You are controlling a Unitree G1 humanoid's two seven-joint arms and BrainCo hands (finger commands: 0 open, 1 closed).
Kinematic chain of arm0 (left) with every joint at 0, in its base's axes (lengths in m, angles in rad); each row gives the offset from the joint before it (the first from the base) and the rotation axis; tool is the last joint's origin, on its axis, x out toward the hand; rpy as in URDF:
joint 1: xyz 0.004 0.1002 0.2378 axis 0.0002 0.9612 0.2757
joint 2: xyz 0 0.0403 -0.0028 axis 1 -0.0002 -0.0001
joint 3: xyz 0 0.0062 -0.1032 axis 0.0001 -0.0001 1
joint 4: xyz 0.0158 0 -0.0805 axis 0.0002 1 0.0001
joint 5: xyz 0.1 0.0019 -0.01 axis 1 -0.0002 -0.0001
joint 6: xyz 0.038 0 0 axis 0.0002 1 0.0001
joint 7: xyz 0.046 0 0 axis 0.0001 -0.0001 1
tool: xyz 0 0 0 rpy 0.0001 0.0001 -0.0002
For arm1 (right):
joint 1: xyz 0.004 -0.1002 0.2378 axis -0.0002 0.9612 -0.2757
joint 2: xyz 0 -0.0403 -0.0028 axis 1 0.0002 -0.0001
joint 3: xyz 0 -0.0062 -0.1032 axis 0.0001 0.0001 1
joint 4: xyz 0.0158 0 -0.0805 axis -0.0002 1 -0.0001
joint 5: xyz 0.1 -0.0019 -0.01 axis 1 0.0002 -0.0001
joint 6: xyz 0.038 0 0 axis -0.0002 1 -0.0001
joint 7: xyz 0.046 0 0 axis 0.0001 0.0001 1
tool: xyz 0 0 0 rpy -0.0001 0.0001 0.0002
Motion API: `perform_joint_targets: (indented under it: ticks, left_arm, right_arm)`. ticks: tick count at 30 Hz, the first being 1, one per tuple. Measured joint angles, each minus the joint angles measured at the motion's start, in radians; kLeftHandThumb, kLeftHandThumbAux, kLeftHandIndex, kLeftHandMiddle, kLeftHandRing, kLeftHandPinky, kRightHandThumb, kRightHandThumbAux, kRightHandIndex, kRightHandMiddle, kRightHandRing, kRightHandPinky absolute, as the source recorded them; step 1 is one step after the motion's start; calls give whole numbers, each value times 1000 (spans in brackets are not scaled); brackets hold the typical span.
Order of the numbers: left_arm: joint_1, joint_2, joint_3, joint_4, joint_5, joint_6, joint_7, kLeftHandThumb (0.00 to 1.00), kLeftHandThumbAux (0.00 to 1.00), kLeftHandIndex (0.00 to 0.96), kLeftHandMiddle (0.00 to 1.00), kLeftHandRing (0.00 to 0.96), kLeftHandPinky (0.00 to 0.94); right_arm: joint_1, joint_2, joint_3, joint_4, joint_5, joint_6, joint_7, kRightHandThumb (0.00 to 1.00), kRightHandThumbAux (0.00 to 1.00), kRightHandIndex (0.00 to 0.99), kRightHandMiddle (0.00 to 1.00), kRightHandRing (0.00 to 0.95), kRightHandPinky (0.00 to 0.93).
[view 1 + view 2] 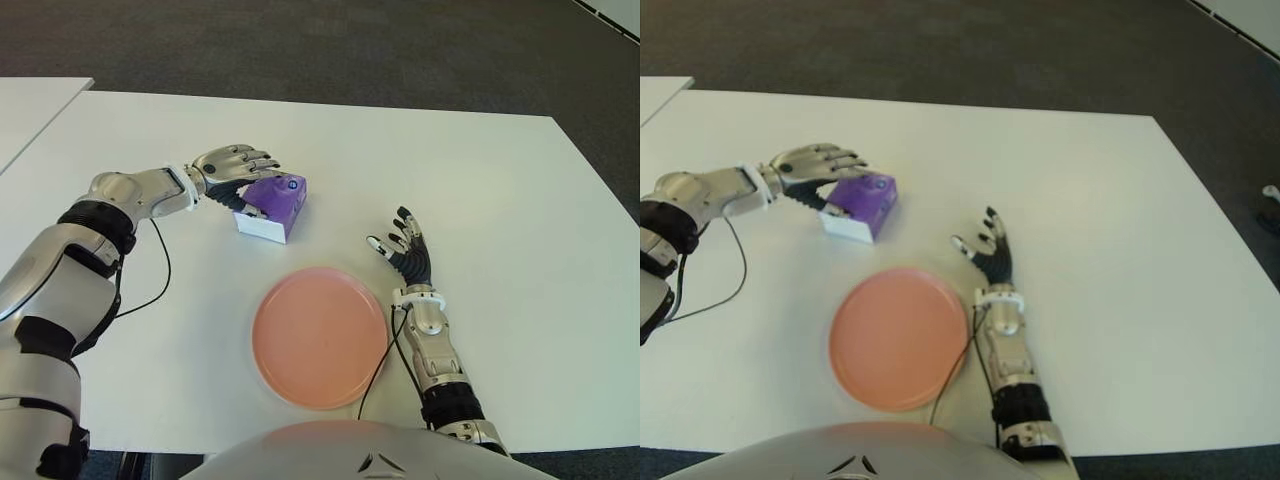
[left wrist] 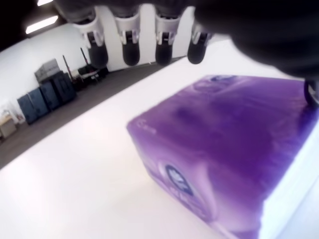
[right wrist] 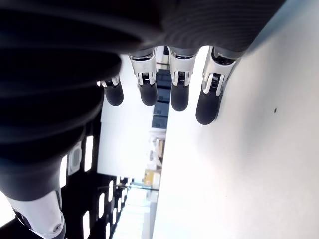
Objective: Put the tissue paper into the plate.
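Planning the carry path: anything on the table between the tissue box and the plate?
Nothing. In the left eye view only bare table separates the tissue box from the plate. The left hand is over the box.

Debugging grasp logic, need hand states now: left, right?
Left hand: over the tissue box, fingers extended above it, not closed; open.
Right hand: open, empty, right of the plate.

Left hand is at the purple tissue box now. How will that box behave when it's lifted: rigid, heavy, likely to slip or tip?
The purple tissue box looks like a small cardboard carton, so probably light and fairly stiff, though its walls may dent under a hard squeeze. Its flat faces should not roll, but the glossy-looking surface might slip. The left hand reaches over its top; the fingers look not yet closed.
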Motion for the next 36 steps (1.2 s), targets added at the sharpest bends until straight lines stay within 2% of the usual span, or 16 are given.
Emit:
perform_joint_targets:
  ticks: [3,8,25,36]
  left_arm:
    - [-2,0,5,0,-39,-40,-55,496,175,0,0,0,0]
    - [-2,0,12,0,-72,-66,-129,537,189,0,0,0,0]
    - [-1,9,50,-46,-165,-87,-354,585,197,0,0,0,0]
    - [17,22,87,-117,-219,-99,-433,617,222,0,0,0,0]
  right_arm:
    - [-1,-2,-1,1,1,0,3,126,690,0,56,77,114]
    - [-1,-2,-2,1,1,0,4,133,696,0,59,81,123]
    - [-2,1,1,1,-2,0,-2,138,703,0,64,88,128]
    - [-1,6,6,-3,-8,5,-6,143,709,0,57,80,115]
